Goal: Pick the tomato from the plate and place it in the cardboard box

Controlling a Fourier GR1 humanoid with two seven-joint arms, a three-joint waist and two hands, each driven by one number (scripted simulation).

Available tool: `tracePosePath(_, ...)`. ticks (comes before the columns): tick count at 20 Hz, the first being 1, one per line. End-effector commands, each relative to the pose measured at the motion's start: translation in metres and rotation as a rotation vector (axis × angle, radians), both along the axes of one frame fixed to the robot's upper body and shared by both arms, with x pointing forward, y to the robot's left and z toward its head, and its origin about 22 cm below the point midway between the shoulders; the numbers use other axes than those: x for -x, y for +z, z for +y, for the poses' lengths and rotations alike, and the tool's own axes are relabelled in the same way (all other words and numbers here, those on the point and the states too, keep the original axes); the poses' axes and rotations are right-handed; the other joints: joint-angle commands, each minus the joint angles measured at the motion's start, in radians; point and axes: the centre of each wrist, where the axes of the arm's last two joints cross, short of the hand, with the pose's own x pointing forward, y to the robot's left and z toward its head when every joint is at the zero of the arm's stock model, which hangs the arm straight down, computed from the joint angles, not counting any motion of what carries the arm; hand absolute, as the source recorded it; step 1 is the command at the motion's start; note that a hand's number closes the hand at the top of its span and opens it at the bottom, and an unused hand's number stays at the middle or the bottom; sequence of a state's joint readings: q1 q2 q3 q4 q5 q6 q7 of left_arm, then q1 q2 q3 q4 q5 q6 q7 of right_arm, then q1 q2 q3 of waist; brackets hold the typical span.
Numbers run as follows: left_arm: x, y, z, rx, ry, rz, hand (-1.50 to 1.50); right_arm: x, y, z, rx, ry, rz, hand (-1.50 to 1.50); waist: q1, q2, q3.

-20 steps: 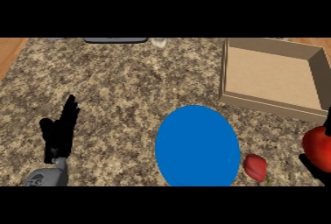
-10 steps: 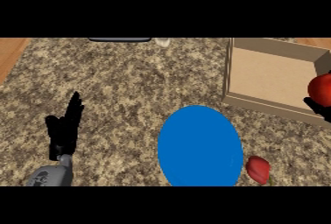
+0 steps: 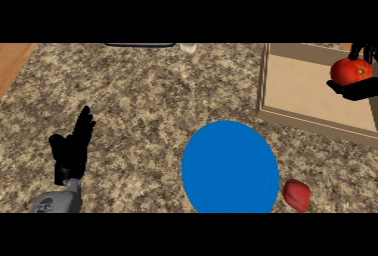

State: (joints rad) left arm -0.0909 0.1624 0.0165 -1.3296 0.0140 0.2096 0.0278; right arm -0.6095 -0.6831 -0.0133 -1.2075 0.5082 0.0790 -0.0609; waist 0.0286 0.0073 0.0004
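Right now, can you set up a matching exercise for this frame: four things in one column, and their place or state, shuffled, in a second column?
Things:
1. tomato
2. blue plate
3. left hand
4. small red object

Places or states:
A. lying on the counter just right of the plate
B. open, fingers up, resting at the lower left
C. held in the right hand over the cardboard box
D. bare, near the lower middle of the counter

Pairs: 1-C, 2-D, 3-B, 4-A

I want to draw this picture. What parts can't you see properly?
- Right hand: cut off by the head view's right edge, and the tomato covers part of it.
- Cardboard box: its right side runs past that edge.
- Dark thing at the counter's far edge: mostly cropped.
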Motion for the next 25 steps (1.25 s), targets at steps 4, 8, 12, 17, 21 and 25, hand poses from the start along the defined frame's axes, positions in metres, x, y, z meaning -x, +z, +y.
tracePosePath(4,-0.002,-0.009,-0.003,0.021,-0.028,-0.003,0.00,-0.046,-0.044,0.001,-0.026,-0.087,0.073,1.50,0.017,0.007,0.000)
tracePosePath(8,-0.001,0.008,0.000,-0.009,-0.029,0.001,0.00,-0.053,-0.050,-0.020,-0.153,-0.081,0.167,-1.50,0.022,0.005,0.002)
tracePosePath(12,-0.007,0.002,-0.003,0.000,-0.023,0.005,0.00,-0.046,-0.079,-0.037,-0.266,-0.016,0.132,-1.50,0.018,0.010,0.002)
tracePosePath(17,-0.017,0.007,-0.005,-0.001,-0.011,-0.006,0.00,-0.049,-0.078,-0.037,-0.511,0.145,0.036,-1.50,0.006,0.008,0.003)
tracePosePath(21,-0.014,0.008,0.003,-0.008,-0.007,-0.027,0.00,-0.044,-0.066,-0.063,-0.728,0.160,0.016,-1.50,0.006,0.007,0.003)
tracePosePath(25,-0.011,0.005,0.005,0.006,-0.031,-0.004,0.00,-0.033,-0.065,-0.089,-0.831,0.092,-0.005,-1.50,0.016,0.011,0.003)
